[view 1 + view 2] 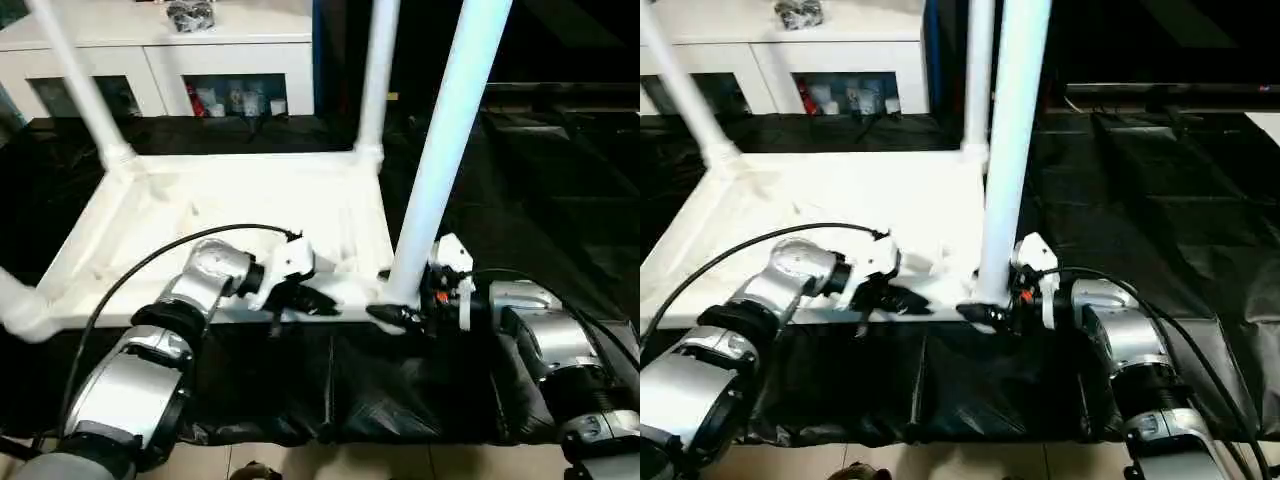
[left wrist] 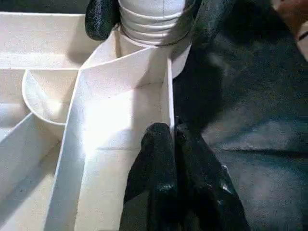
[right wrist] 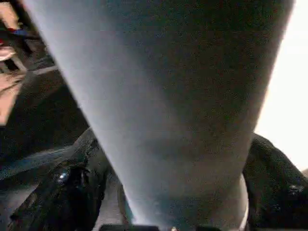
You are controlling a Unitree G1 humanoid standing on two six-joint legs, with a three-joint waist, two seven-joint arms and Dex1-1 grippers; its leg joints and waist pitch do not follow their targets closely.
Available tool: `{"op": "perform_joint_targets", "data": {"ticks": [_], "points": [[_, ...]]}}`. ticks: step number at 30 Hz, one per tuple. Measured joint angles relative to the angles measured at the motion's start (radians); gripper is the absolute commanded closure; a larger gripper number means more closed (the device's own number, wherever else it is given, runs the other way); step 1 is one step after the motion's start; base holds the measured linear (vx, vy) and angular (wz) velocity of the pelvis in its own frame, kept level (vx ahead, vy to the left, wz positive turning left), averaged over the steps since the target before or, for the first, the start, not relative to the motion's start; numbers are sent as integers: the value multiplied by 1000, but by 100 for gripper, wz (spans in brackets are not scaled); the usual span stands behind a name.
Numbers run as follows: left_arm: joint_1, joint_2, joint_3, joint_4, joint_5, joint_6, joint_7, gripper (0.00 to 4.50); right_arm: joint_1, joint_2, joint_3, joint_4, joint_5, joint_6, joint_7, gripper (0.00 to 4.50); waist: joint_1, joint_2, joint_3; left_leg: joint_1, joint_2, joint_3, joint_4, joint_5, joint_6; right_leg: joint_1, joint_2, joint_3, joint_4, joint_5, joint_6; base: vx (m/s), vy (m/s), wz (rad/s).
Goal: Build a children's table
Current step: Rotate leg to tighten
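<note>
The white tabletop lies upside down on a black sheet, ribbed underside up. Legs stand in its far-left and far-right sockets, and part of a third leg shows at the near-left corner. The near-right leg rises from its socket. My right gripper holds that leg's base, one finger on each side of the tube. My left gripper is shut on the tabletop's thin front rim, just left of that corner. The ringed foot of the leg shows in the left wrist view.
A white cabinet with glass doors stands behind the table, a dark object on top. The black sheet stretches to the right and hangs over the near edge. A black cable loops over my left forearm.
</note>
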Motion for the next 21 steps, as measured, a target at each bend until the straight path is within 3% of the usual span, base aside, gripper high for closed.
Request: {"op": "perform_joint_targets", "data": {"ticks": [5,12,15,21], "points": [[0,6,0,-1,-1,2,-32,450,1,-2,8,-12,9,23,23,163,5,0,0,0,0,0,0,0,0,0,0,0,0,0,0,0,0,0],[0,4,1,-2,0,24,2,450,24,18,-12,-31,10,28,-42,175,3,0,0,0,0,0,0,0,0,0,0,0,0,0,0,0,0,0],[-5,-4,8,3,9,44,105,450,19,75,-60,-9,-9,18,-203,176,-2,0,0,2,0,0,0,0,0,1,0,0,0,-1,2,0,0,0],[-38,-60,20,31,34,102,294,450,-50,170,-130,102,-36,-12,-527,177,-29,0,0,3,-1,0,1,0,0,1,0,1,-1,-2,4,0,0,0]]}}
